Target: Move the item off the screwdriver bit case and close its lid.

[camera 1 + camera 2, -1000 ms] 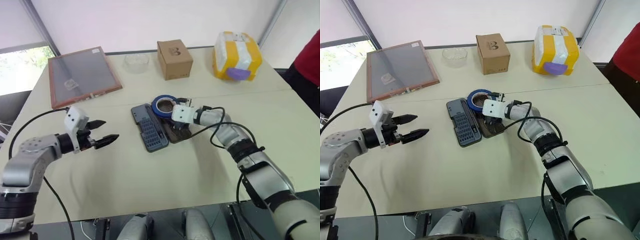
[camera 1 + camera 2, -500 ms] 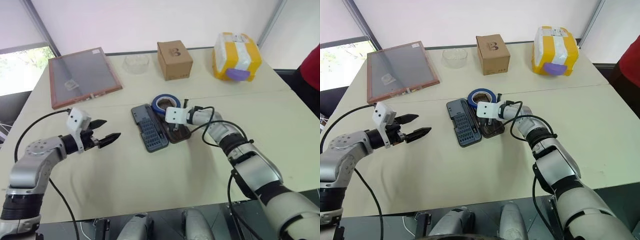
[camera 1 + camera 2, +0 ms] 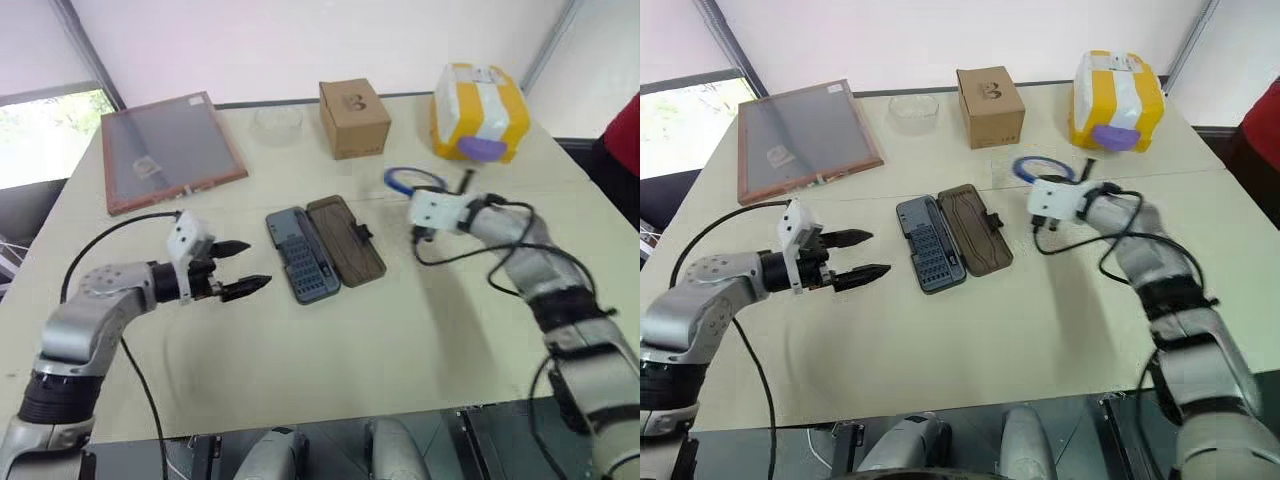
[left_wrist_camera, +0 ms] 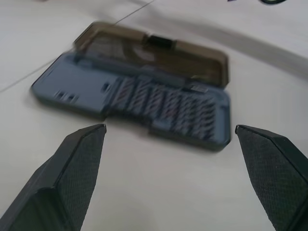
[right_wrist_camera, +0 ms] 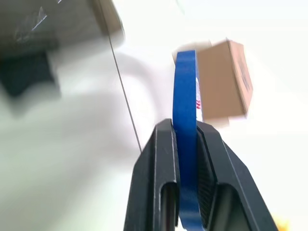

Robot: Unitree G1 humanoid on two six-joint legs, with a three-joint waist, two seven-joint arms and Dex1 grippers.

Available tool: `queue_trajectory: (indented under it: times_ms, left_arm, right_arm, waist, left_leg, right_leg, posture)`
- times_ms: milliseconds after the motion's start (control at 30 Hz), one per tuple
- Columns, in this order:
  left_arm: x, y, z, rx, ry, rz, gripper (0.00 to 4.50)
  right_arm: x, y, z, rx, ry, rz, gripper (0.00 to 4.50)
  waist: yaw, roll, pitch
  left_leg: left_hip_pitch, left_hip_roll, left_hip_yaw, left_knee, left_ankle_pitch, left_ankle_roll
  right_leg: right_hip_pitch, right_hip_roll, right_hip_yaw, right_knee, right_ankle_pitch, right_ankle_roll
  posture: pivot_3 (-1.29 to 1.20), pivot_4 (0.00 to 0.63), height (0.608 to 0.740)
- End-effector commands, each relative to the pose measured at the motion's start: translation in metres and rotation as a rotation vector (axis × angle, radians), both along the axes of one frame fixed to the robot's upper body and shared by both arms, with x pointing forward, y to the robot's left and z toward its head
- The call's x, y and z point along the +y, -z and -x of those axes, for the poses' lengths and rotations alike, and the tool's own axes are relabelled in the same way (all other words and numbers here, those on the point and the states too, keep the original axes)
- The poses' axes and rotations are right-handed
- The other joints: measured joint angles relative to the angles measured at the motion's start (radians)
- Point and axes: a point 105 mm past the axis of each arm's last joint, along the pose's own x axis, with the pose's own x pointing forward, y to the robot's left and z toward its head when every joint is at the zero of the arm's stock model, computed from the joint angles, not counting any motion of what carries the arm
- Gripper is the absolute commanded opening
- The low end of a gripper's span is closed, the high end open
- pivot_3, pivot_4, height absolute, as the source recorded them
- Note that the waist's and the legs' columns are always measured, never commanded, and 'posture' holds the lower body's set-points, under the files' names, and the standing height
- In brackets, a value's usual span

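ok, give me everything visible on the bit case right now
The screwdriver bit case lies open and flat on the table, a hinged plastic rectangle. Its grey-blue tray holds rows of small bits; the lid, smoky dark brown and translucent with a small black latch tab, lies folded back beside it, on the right tool's side. Nothing rests on it, and neither tool touches it.

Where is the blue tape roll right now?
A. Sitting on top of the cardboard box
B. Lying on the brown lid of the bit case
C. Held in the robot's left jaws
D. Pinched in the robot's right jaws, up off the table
D. The right gripper has its jaws shut on the rim of the blue tape roll, held to the right of the open bit case, whose lid is bare.
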Motion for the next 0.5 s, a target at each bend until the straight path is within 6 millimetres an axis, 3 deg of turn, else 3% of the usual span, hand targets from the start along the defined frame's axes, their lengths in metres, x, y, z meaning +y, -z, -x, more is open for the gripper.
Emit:
queue_trajectory:
  times_ms: [33,100,200,333,500]
  left_arm:
    - [-0.006,-0.004,0.001,-0.018,0.032,0.009,4.5]
    - [-0.009,-0.002,-0.001,-0.013,0.043,0.014,4.5]
    - [-0.015,-0.001,-0.005,-0.011,0.061,0.02,4.5]
    - [-0.02,0.0,-0.011,-0.011,0.083,0.02,4.5]
    - [-0.018,-0.001,-0.013,-0.012,0.086,0.018,4.5]
  right_arm:
    - [-0.04,-0.013,0.018,-0.039,0.148,0.004,0.11]
    - [-0.067,0.0,0.031,-0.009,0.247,-0.002,0.11]
    - [-0.093,0.015,0.044,0.018,0.328,-0.014,0.11]
    - [-0.108,0.033,0.055,0.087,0.365,-0.017,1.87]
    - [-0.106,0.027,0.059,0.078,0.384,-0.02,4.44]
  waist:
    - [-0.002,0.0,0.0]
    - [-0.005,0.0,0.0]
    - [-0.004,0.0,0.0]
    - [-0.004,0.0,0.0]
    - [0.001,0.0,0.0]
  left_leg:
    - [0.0,0.0,0.001,0.0,0.0,0.0]
    - [0.0,0.001,0.003,0.0,0.0,0.0]
    - [0.001,0.002,0.006,0.0,0.0,0.0]
    - [0.001,0.002,0.008,0.001,0.0,0.0]
    - [0.001,0.002,0.008,0.001,0.0,0.0]
  right_leg:
    - [0.0,0.0,0.0,0.0,0.0,0.0]
    - [0.0,0.0,0.001,0.0,0.0,0.0]
    - [0.0,0.0,0.001,-0.001,0.0,0.0]
    - [0.0,-0.001,0.002,-0.001,0.0,0.0]
    - [0.0,-0.001,0.002,-0.001,0.0,0.0]
  posture:
    - [0.0,0.15,0.74]
    - [0.0,0.15,0.74]
    - [0.0,0.15,0.74]
    - [0.0,0.15,0.74]
    - [0.0,0.15,0.74]
